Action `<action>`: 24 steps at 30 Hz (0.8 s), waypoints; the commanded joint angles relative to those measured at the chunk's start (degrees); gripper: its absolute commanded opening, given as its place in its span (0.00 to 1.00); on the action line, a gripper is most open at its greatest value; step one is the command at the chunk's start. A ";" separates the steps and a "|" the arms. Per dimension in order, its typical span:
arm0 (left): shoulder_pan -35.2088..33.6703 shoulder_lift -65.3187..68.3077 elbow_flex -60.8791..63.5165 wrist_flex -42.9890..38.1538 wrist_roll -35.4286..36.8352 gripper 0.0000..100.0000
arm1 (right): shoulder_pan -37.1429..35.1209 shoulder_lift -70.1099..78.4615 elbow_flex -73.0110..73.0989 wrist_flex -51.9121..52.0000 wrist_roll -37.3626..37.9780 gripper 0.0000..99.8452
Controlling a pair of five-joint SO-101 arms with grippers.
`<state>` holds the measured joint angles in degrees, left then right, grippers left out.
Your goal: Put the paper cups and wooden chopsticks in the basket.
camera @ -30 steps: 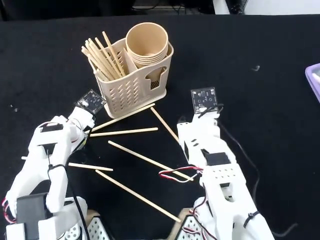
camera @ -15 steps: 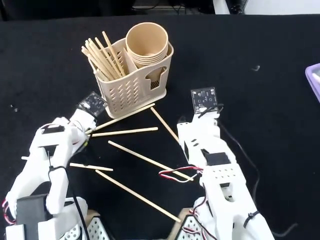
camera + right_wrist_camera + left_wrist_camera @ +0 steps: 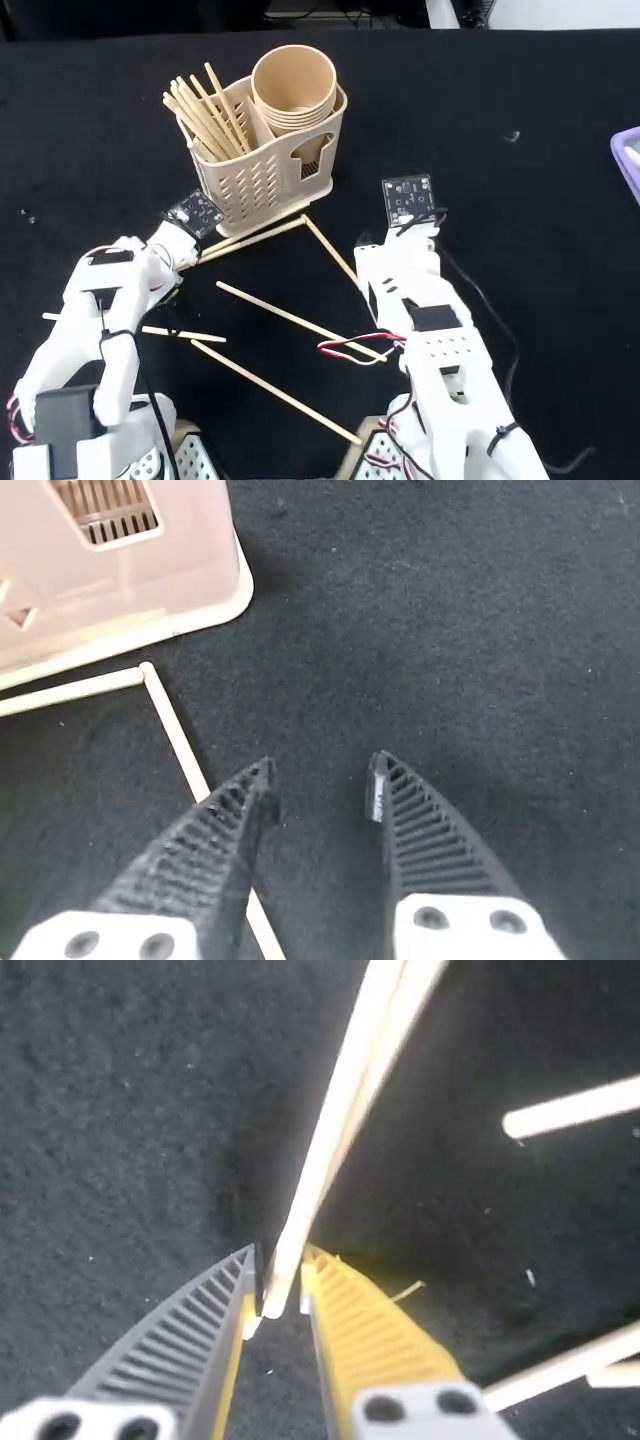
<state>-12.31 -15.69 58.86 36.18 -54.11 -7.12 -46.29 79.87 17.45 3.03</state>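
Observation:
The beige slotted basket (image 3: 268, 172) stands at the back of the black table, with stacked paper cups (image 3: 293, 85) in one side and several wooden chopsticks (image 3: 205, 112) in the other. My left gripper (image 3: 278, 1275) is closing on the ends of two chopsticks (image 3: 335, 1120), low at the basket's front left. Those sticks run side by side along the basket's foot. My right gripper (image 3: 320, 780) is open over bare cloth to the right of the basket (image 3: 120, 570), next to a loose chopstick (image 3: 178, 735).
More loose chopsticks lie between the arms: a long one (image 3: 300, 320), another nearer the front (image 3: 275, 392), a short piece (image 3: 180, 334) by the left arm and one (image 3: 330, 250) left of the right arm (image 3: 420, 300). A purple tray edge (image 3: 628, 160) shows far right.
The chopstick that lay level in front of the basket has swung its far end toward the basket's foot, with its near end in my left gripper, which shifted slightly right. The right arm stayed still.

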 commanded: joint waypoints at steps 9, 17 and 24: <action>1.19 0.18 0.48 3.96 -3.08 0.03 | 0.97 -1.71 -0.48 -1.49 -0.44 0.15; 1.19 0.09 0.92 4.04 -4.40 0.03 | 0.97 -1.71 -0.48 -1.49 -0.44 0.15; 2.86 -9.93 0.84 16.35 -9.23 0.03 | 0.97 -1.71 -0.48 -1.49 -0.44 0.15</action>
<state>-11.43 -18.42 58.77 44.62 -60.97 -7.12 -46.29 79.87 17.45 3.03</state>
